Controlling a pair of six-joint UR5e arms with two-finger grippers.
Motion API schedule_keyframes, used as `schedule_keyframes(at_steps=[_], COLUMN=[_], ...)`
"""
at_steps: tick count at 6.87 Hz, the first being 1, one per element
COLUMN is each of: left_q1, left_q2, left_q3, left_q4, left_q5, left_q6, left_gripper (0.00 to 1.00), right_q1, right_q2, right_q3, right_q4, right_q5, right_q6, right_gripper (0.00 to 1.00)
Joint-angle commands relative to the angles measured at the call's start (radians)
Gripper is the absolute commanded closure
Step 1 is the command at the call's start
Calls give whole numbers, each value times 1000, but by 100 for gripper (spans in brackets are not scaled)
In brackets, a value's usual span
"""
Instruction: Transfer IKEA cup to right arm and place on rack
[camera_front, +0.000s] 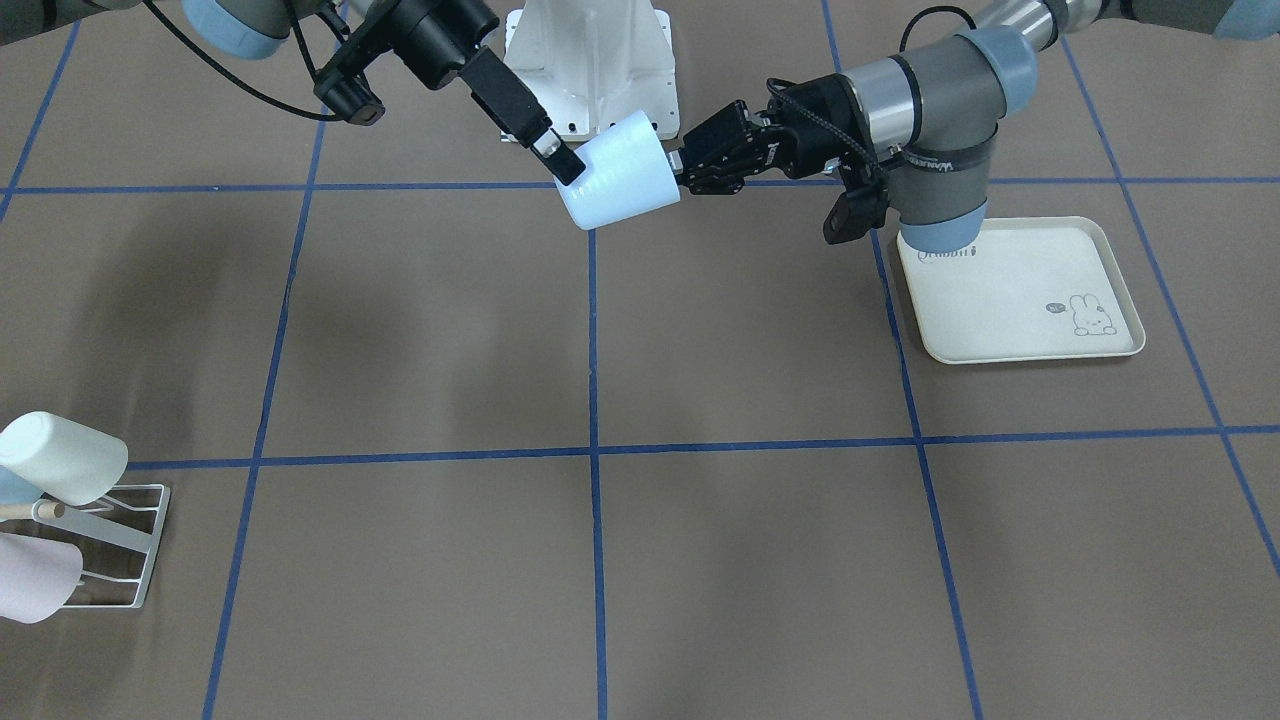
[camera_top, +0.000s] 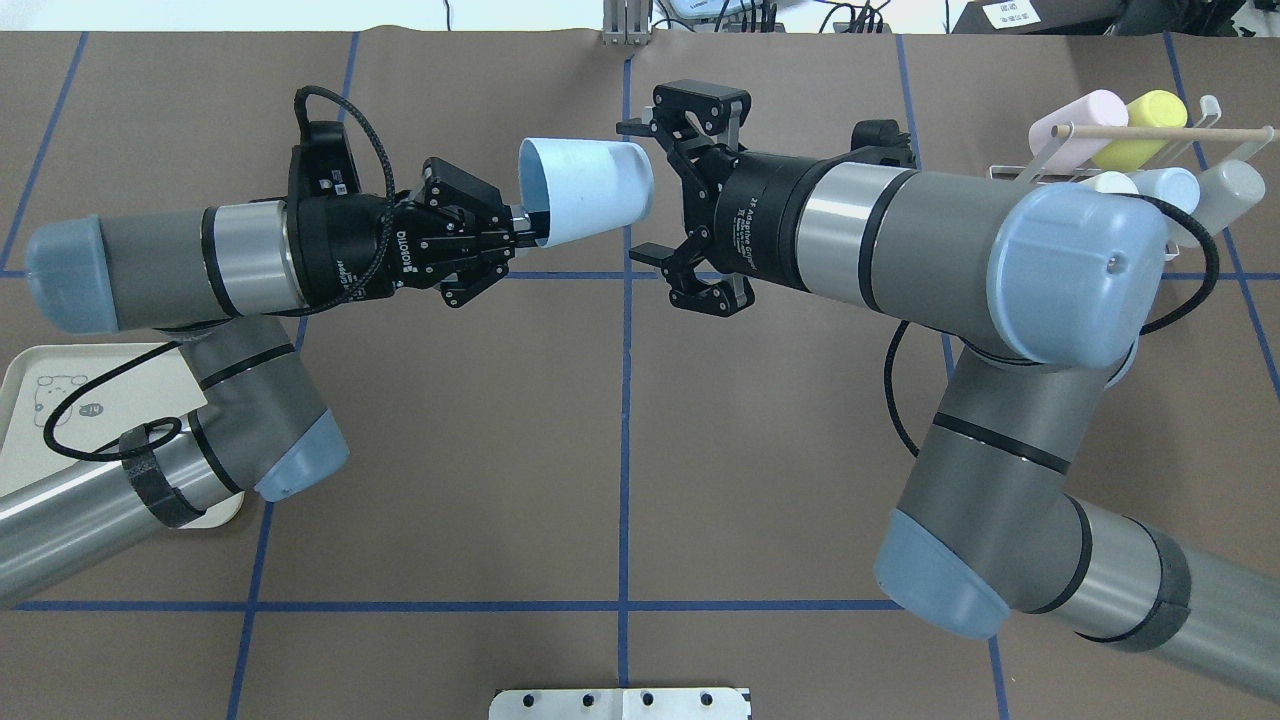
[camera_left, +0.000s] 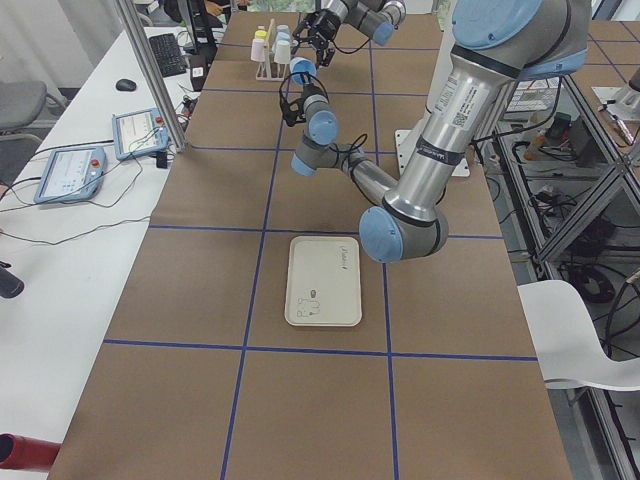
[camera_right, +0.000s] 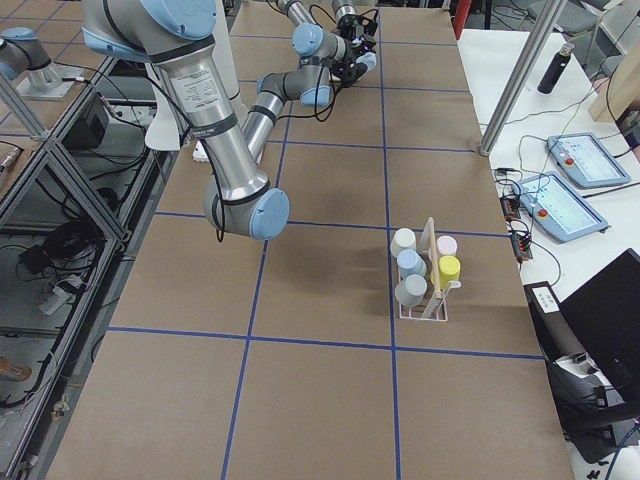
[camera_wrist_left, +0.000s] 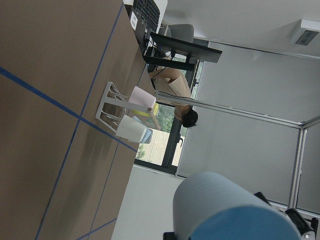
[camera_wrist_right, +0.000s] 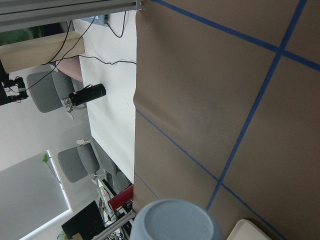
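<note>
Cup: the light blue IKEA cup (camera_top: 590, 185) was held in the air above the tabletop (camera_front: 750, 350), lying on its side. In the overhead view it sat at about 12 o'clock from the middle, with its open mouth facing 9 o'clock and its closed base facing 3 o'clock.
Left gripper: the left gripper (camera_top: 528, 226) reached in from 9 o'clock. Its fingers pinched the cup's rim, with one inside the mouth and one outside.
Right gripper: the right gripper (camera_top: 637, 190) came in from 3 o'clock with its fingers spread wide, one on either side of the cup's base. Whether they touched the cup could not be told.
Rack: the white wire rack (camera_front: 115, 532) stood at about 2 o'clock in the overhead view, well apart from the cup. It carried several other cups (camera_right: 408, 264) on its prongs.
Tray: a cream tray (camera_front: 1010, 310) lay flat at about 8 o'clock in the overhead view, partly under the left arm.
</note>
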Motion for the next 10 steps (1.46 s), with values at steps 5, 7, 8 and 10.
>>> schedule_keyframes(at_steps=[5, 7, 8, 10], left_q1=[18, 19, 19, 19], left_q2=[-11, -13, -13, -16], left_q3=[-4, -5, -7, -10], left_q4=[0, 0, 0, 3], left_q5=[2, 2, 3, 5], left_q6=[-1, -2, -2, -5], left_gripper=[100, 100, 100, 79], right_q1=[0, 0, 0, 0], right_q2=[2, 8, 8, 8], right_q3=[-12, -16, -16, -12], right_q4=[1, 1, 4, 7], right_q5=[-1, -1, -1, -1], right_q6=[22, 23, 28, 34], right_gripper=[0, 10, 34, 97])
